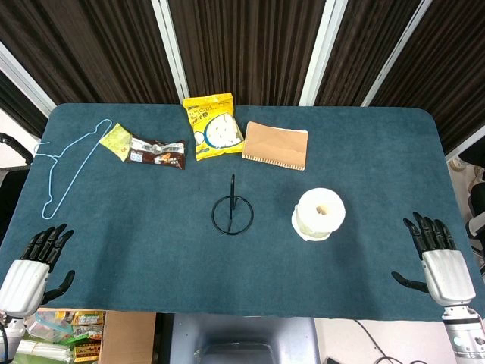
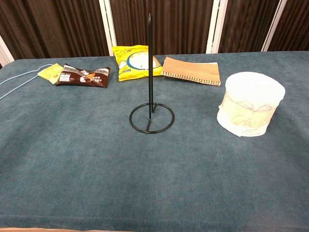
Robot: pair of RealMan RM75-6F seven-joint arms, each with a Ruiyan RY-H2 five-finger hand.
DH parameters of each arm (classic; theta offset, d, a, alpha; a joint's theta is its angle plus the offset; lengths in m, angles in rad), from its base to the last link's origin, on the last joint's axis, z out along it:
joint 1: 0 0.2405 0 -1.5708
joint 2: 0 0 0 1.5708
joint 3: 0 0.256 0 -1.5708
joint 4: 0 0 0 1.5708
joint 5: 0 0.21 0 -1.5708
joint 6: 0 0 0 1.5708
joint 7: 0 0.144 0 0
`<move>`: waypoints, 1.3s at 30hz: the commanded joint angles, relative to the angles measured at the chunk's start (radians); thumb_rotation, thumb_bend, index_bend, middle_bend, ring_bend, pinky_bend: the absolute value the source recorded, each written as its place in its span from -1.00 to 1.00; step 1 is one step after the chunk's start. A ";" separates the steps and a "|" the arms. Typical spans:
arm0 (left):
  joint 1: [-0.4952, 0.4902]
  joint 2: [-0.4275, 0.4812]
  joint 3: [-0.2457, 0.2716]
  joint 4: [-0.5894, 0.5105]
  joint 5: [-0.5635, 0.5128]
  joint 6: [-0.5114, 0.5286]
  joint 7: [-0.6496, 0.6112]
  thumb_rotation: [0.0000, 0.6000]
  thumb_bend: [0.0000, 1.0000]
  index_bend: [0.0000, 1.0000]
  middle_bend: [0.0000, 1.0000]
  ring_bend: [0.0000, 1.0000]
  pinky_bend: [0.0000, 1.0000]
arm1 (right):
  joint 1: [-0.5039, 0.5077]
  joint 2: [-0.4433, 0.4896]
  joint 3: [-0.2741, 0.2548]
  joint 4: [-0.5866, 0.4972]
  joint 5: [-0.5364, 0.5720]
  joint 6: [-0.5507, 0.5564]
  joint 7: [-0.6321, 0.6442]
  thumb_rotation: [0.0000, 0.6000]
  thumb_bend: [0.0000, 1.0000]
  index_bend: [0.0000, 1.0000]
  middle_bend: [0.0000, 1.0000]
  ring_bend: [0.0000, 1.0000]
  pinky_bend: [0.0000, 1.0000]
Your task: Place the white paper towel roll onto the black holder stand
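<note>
Head view: black holder stand (image 1: 232, 214) bare, mid-bench (image 1: 151, 258). Paper towel roll (image 1: 319, 214) upright to its right, well apart from right robot hand (image 1: 439, 262). Left robot hand (image 1: 34, 265) at near-left edge. Both spread wide, holding nothing.
Chest view: snack bags (image 2: 83, 76), (image 2: 136, 62), notebook (image 2: 191, 70) behind stand; roll's path unobstructed.

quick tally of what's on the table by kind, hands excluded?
Paper towel roll: 1
Black holder stand: 1
Snack packets: 3 (yellow bag, brown wrapper, small yellow packet)
Brown spiral notebook: 1
Light blue wire hanger: 1
Total: 7
</note>
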 commanded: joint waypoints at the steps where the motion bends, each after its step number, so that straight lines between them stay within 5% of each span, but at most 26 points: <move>1: -0.003 -0.001 0.002 -0.003 0.002 -0.004 0.003 1.00 -0.18 -1.00 -1.00 -1.00 -0.78 | 0.001 0.000 0.000 0.003 -0.004 0.000 0.002 1.00 -0.65 -1.00 -1.00 -1.00 -1.00; 8: -0.013 0.004 0.005 -0.008 -0.007 -0.025 -0.012 1.00 -0.18 -1.00 -1.00 -1.00 -0.78 | 0.048 -0.042 0.050 0.032 0.053 -0.057 -0.013 1.00 -0.66 -1.00 -1.00 -1.00 -1.00; 20: 0.004 0.018 0.009 -0.006 -0.032 -0.014 -0.012 1.00 -0.17 -1.00 -1.00 -1.00 -0.78 | 0.316 -0.111 0.188 0.040 0.310 -0.438 -0.127 1.00 -0.88 -1.00 -1.00 -1.00 -1.00; 39: 0.007 0.024 0.011 -0.008 -0.030 -0.009 -0.020 1.00 -0.17 -1.00 -1.00 -0.99 -0.77 | 0.472 -0.162 0.205 0.101 0.518 -0.691 -0.059 1.00 -0.89 -1.00 -1.00 -1.00 -1.00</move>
